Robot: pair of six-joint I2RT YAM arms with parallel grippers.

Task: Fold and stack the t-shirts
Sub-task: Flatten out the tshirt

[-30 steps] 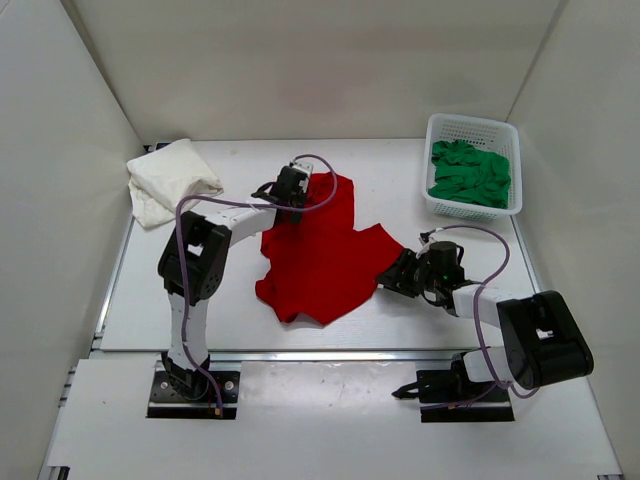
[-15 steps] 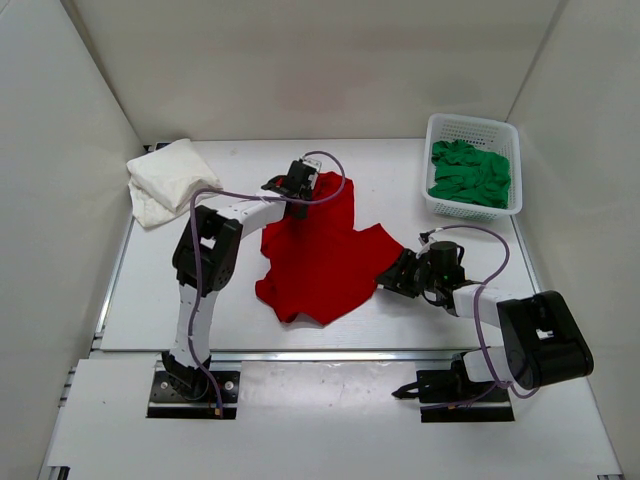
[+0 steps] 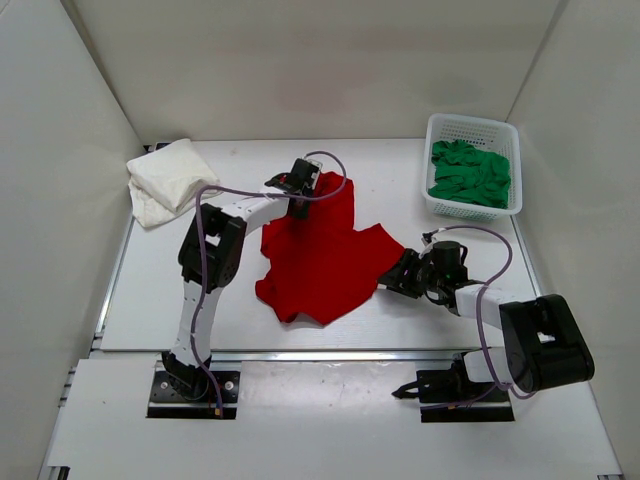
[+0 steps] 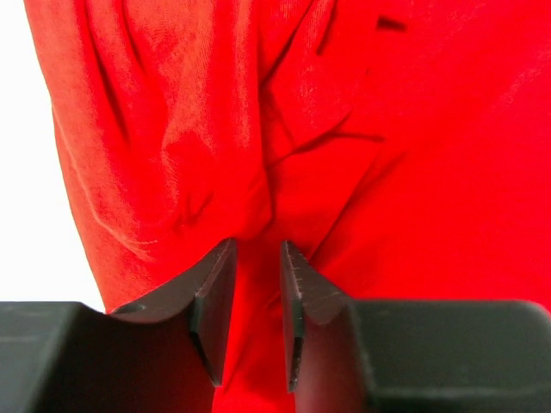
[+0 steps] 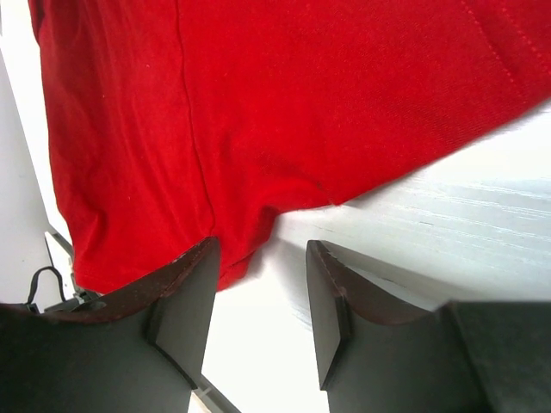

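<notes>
The bright red t-shirt (image 3: 322, 252) lies spread and rumpled on the white table. My left gripper (image 3: 298, 200) is at its far left corner. In the left wrist view its jaws (image 4: 256, 246) stand close together over the red t-shirt (image 4: 387, 129) with a gap between them. My right gripper (image 3: 387, 279) is open at the shirt's right edge. In the right wrist view (image 5: 263, 244) one finger lies over the red hem (image 5: 258, 86) and the other over bare table. The off-white t-shirt (image 3: 168, 178) lies bunched at the far left. The green t-shirt (image 3: 470, 175) is crumpled in the basket.
A white perforated basket (image 3: 470, 122) stands at the far right. White walls enclose the table on three sides. The table's near edge runs just in front of the arm bases.
The left arm's elbow has swung right and its gripper has shifted slightly right at the shirt's corner. The right gripper has hardly moved.
</notes>
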